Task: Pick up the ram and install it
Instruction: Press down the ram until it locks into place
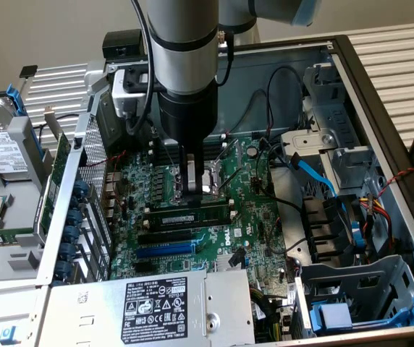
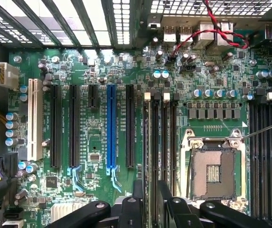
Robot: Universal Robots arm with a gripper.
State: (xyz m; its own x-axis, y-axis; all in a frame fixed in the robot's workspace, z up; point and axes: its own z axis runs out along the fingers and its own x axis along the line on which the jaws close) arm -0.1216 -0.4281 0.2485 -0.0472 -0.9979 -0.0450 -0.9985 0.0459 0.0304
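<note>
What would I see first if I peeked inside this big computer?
First you'd notice the robot arm reaching down into the open computer case, its gripper just above the big green motherboard. A green ram stick stands in a slot right below the gripper. In the wrist view, one bright blue slot stands out among black ones.

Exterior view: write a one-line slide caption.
Robot gripper poised over the memory slots, just above a ram stick standing on the motherboard inside an open computer case.
</note>
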